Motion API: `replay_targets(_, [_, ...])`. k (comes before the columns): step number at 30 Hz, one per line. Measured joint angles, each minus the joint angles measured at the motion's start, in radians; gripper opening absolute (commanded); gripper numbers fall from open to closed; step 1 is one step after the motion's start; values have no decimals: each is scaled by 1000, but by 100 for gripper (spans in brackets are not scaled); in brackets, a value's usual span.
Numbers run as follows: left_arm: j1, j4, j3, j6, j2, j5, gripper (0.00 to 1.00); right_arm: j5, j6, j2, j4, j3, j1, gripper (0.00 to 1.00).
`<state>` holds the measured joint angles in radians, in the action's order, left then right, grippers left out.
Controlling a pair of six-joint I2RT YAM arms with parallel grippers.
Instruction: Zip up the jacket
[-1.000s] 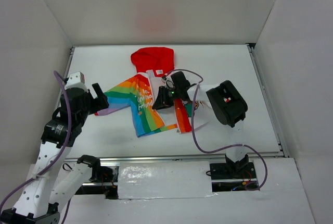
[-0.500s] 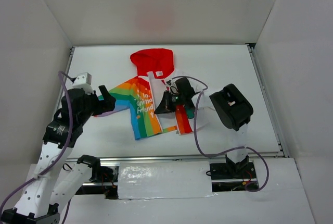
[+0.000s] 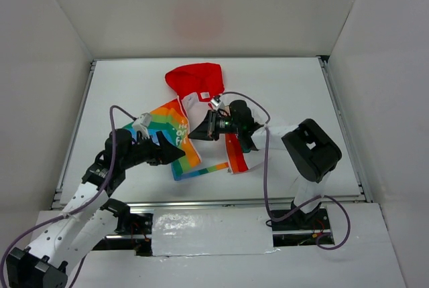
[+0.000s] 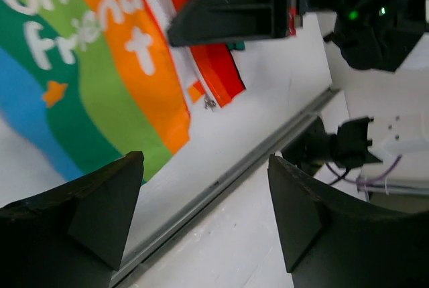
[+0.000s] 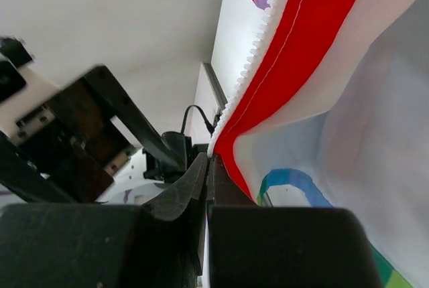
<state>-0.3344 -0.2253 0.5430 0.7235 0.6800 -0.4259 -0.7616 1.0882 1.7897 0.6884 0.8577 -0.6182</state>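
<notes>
The jacket [image 3: 175,126] lies open on the white table, red hood [image 3: 196,77] at the far end, rainbow panel on the left, red zip edge [image 3: 234,155] on the right flap. My right gripper [image 3: 196,131] sits over the middle of the jacket, shut on the red zip edge with white teeth [image 5: 268,27]; its jaws [image 5: 209,162] press together with the cloth between them. My left gripper [image 3: 175,153] hovers open over the rainbow panel's lower hem. In the left wrist view its fingers [image 4: 100,207] frame bare table beside the rainbow panel [image 4: 94,94], nothing between them.
A metal rail [image 3: 201,202] runs along the table's near edge, also seen in the left wrist view as a grey strip [image 4: 221,174]. White walls [image 3: 53,87] enclose the table on three sides. A purple cable [image 3: 265,167] loops from the right arm.
My left arm swung right and down, from beside the sleeve to the rainbow panel's lower hem. The right gripper shut on the zip edge, and the jacket shifted slightly.
</notes>
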Motion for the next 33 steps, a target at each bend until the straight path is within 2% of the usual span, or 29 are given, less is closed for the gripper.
replay_targets(3, [-40,76,-63,46,-7,-34,79,37,30,0,0,0,-18,0])
replay_targets(9, [-66,121,-107,66,-23,-12,75,105,77,0,-16,-11,-52,0])
replay_targets(11, [-71,120,-121,66,-26,13,74,124,67,0,-39,-11,-71,9])
replay_targets(12, [-72,114,-129,66,-31,25,74,129,63,0,-46,-11,-80,17])
replay_targets(14, [-73,84,-141,65,-51,47,75,128,55,5,-35,-16,-92,22])
replay_targets(15, [-74,67,-141,65,-63,57,75,117,53,15,-6,-24,-95,28])
replay_targets(18, [-74,5,-128,58,-118,94,76,91,54,74,83,-56,-98,39])
replay_targets(23, [-76,-102,-46,32,-167,150,77,57,48,201,160,-120,-97,48])
replay_targets(27, [-76,-150,12,10,-185,181,78,43,34,227,172,-148,-97,58])
replay_targets(33, [-76,-198,22,6,-193,198,80,46,4,221,184,-159,-98,59])
